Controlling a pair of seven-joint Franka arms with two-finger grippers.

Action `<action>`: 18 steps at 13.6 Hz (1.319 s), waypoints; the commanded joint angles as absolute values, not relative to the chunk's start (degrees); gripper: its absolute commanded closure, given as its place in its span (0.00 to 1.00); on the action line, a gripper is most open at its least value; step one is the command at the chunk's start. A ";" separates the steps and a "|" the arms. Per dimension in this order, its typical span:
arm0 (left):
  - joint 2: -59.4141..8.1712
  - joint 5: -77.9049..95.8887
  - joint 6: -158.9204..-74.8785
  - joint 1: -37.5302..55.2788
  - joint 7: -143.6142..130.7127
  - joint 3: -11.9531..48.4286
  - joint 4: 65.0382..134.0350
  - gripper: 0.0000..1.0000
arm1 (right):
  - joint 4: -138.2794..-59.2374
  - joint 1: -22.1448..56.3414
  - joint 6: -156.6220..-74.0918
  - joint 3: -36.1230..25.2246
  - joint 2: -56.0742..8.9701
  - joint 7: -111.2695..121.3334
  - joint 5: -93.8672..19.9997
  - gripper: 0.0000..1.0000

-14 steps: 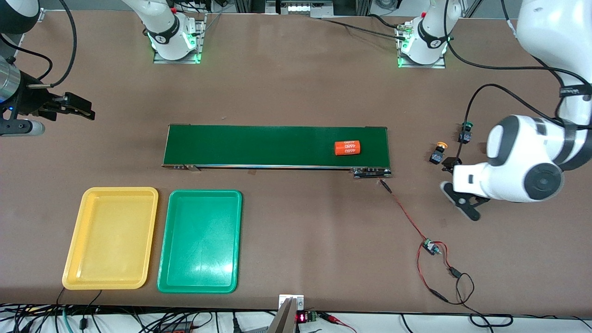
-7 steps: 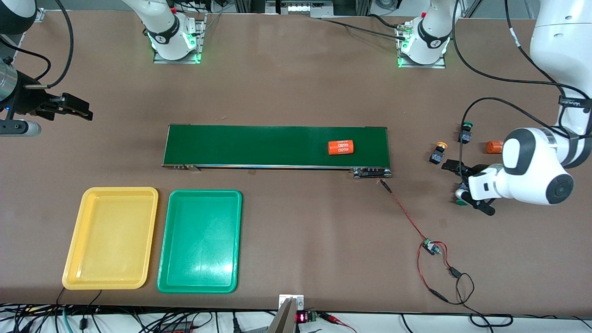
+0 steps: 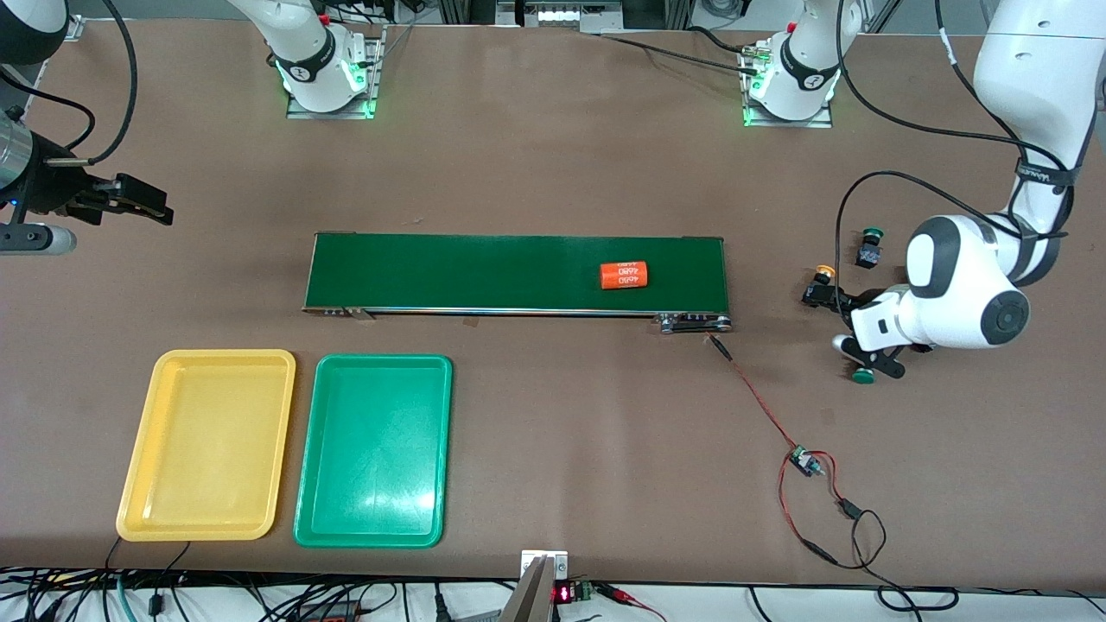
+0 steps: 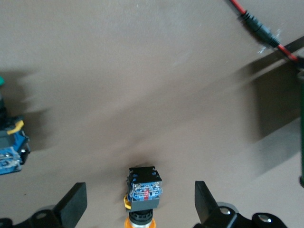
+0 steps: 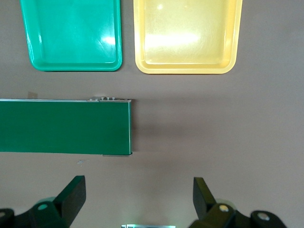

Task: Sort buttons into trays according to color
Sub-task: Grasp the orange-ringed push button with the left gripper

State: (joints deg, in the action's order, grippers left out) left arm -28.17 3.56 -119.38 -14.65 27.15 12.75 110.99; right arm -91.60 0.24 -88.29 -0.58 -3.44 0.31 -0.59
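Near the counter's front edge, yellow tray and green tray hold nothing. Left claw, released, straddles a yellow-capped button; green-capped ones lie beside. Right claw, released, waits.

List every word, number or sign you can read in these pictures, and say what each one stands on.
White print on the orange cylinder lying on the green belt: repeated rows of characters, too small to read with certainty.
Dark band on the left arm: a small white word, too blurred to read.
Red lit digits on the small display at the table's near edge: unreadable.
Nothing else carries text.
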 commanded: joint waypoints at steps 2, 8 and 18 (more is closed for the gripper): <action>-22.07 4.83 -128.47 -15.29 27.25 13.01 122.67 0.00 | -91.76 0.09 -88.42 -0.26 -3.08 -0.26 -0.18 0.00; -21.62 4.83 -135.88 -16.26 27.25 13.01 128.41 0.00 | -91.76 0.09 -88.33 -0.26 -3.08 -0.26 -0.18 0.00; -22.68 4.75 -135.79 -16.08 27.42 13.10 128.32 0.79 | -91.76 0.09 -88.33 -0.26 -3.08 -0.44 -0.26 0.00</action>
